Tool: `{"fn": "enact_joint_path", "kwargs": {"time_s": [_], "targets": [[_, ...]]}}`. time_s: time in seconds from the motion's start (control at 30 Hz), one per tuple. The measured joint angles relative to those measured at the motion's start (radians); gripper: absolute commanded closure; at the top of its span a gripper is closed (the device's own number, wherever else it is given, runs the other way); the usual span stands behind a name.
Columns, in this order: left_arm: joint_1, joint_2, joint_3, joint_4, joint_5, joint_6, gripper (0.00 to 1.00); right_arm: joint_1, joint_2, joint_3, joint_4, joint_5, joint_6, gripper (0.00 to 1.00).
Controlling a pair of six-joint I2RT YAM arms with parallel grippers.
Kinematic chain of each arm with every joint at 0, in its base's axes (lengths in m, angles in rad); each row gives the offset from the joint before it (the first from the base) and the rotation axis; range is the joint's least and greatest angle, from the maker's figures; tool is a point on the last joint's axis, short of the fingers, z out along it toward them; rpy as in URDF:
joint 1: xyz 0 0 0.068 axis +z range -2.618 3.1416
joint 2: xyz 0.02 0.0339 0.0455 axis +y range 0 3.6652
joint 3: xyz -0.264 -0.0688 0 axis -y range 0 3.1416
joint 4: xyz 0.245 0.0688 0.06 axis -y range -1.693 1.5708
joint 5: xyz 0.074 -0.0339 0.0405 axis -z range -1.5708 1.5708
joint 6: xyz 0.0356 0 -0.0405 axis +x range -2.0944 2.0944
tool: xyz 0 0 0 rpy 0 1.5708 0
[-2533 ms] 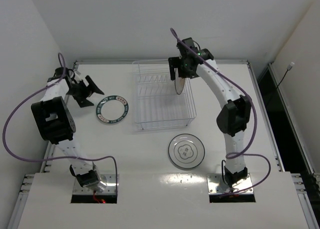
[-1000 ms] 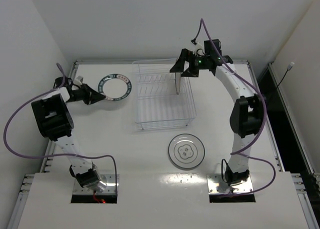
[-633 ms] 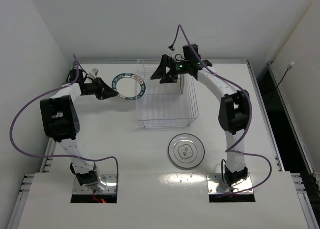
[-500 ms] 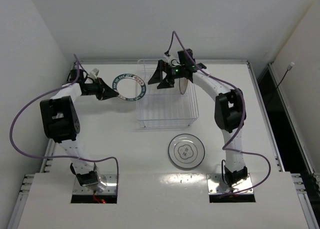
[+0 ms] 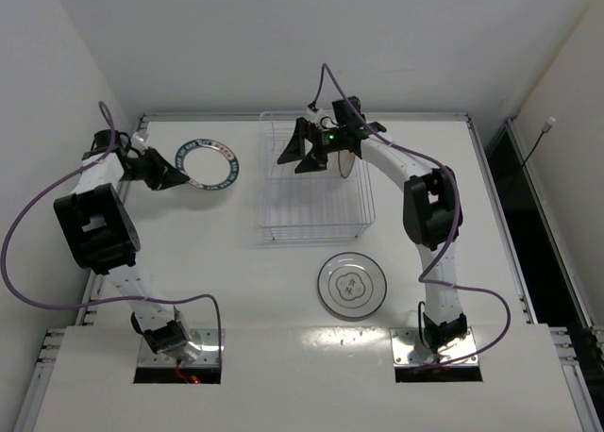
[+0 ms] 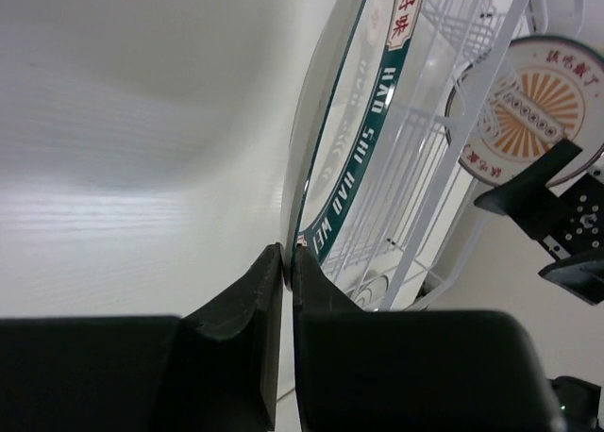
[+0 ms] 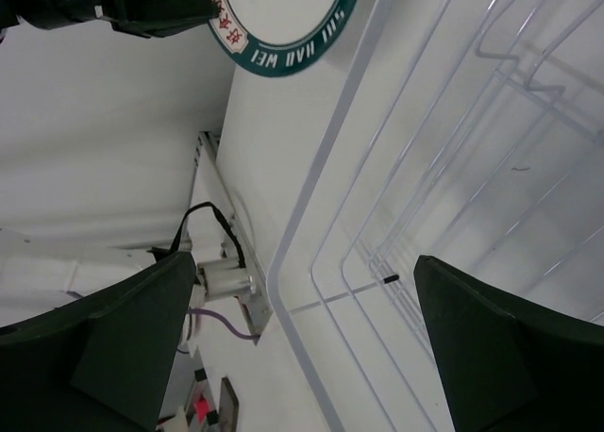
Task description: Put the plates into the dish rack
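overhead, the left gripper (image 5: 177,175) had its fingers (image 6: 255,300) pinched on the rim of the teal-rimmed plate (image 5: 209,164), which sat left of the dish rack (image 5: 316,226) and apart from it. the right gripper (image 5: 297,153) hovered at the rack's far left corner with its fingers (image 7: 104,347) spread wide around nothing. the orange sunburst plate (image 5: 346,160) stood on edge inside the rack, just beside that gripper. the white grey-ringed plate (image 5: 352,284) lay flat on the table (image 5: 189,272), nearer the arm bases than the rack.
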Motion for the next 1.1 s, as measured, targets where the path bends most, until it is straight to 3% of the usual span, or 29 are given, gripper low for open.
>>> {"fn": "enact_joint_path", "kwargs": {"time_s": [0.2, 0.77, 1.1], "targets": [[0.052, -0.008, -0.023, 0.023, 0.050, -0.008, 1.00, 0.000, -0.010, -0.005, 0.010, -0.026, 0.000, 0.00], [-0.023, -0.028, -0.068, 0.132, 0.286, -0.052, 1.00, 0.000, -0.010, -0.001, 0.039, -0.075, 0.019, 0.00], [-0.225, -0.028, -0.068, 0.225, 0.363, -0.099, 1.00, 0.003, 0.011, 0.024, 0.087, -0.091, 0.066, 0.00]]}}
